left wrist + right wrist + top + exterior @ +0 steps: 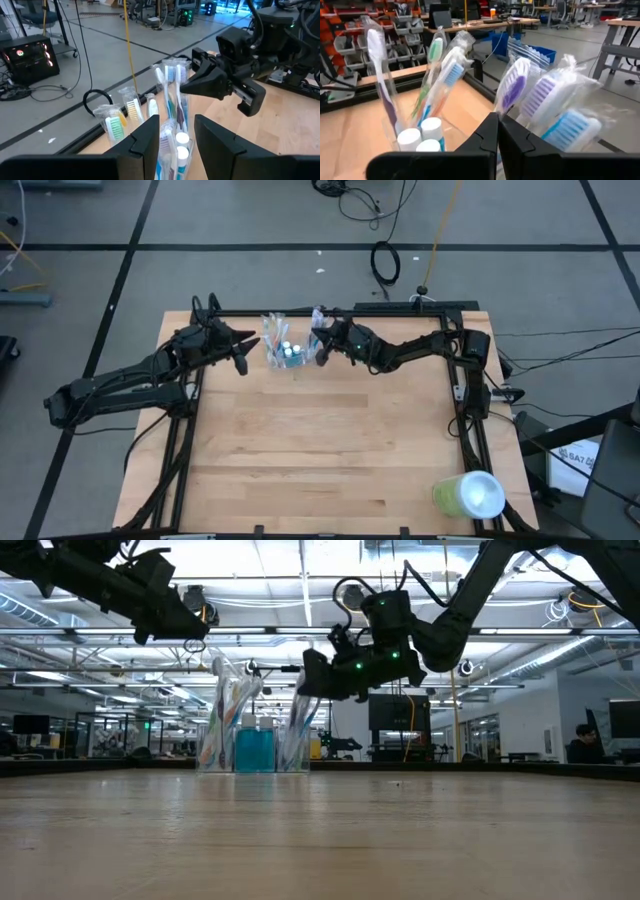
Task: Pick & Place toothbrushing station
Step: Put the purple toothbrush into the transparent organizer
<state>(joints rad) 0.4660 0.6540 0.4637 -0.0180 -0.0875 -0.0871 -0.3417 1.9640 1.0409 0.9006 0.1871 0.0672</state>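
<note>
The clear cup [286, 352] of upright toothbrushes [222, 710] stands at the tabletop's [320, 450] far edge, between both arms. The right claw [322, 345], fingers together on wrapped brushes [555, 107], hangs just beside its rim; the left claw [243, 348] waits opposite, fingers apart.

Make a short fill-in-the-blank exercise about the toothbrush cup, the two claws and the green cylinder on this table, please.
1. The small clear plastic cup of thin wrapped toothbrushes stands ____ the left claw and the right claw.
2. The fingers of the left claw are ____.
3. The small tubes in the cup have caps of ____ colour.
4. The large lime-green cylinder with a white end lies near the table corner on the ____ arm's side.

Missing words: between; open; white; right
</note>
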